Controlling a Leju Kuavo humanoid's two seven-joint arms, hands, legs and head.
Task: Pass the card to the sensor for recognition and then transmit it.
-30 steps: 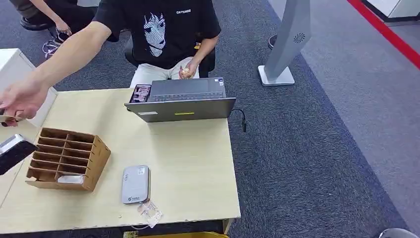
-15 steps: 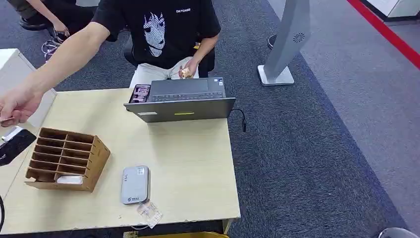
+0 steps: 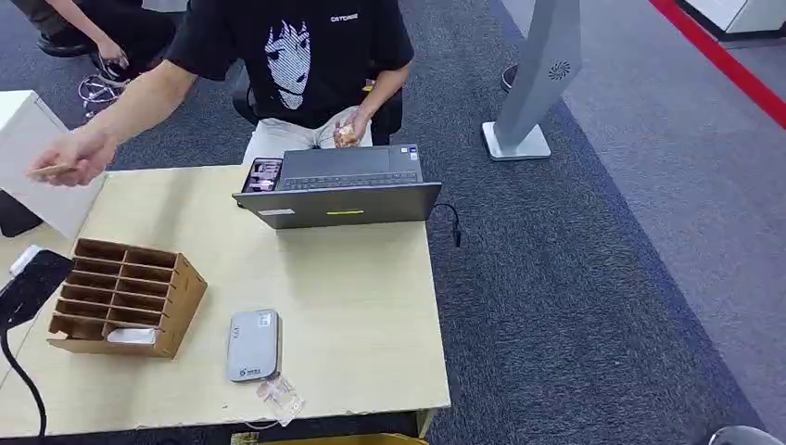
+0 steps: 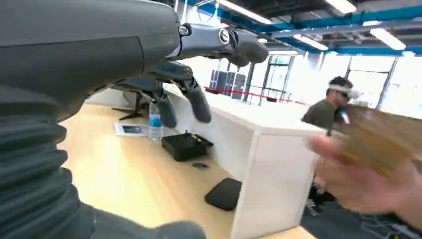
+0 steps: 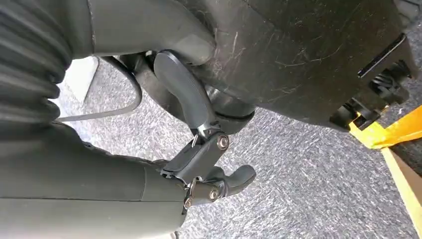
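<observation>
Grey carpet surrounds the wooden bench (image 3: 352, 306). Beyond the left hand (image 4: 189, 84), whose fingers (image 4: 196, 102) hang spread and empty, a person's hand (image 3: 79, 158) holds the card (image 3: 51, 171). Handover looks done; the right hand (image 5: 209, 169) hangs loosely curled, holding nothing.

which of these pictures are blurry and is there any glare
Left wrist view: the person's hand and the card are motion-blurred; the far windows glare white. Head view: evenly lit and sharp. Right wrist view: sharp, no glare.
</observation>
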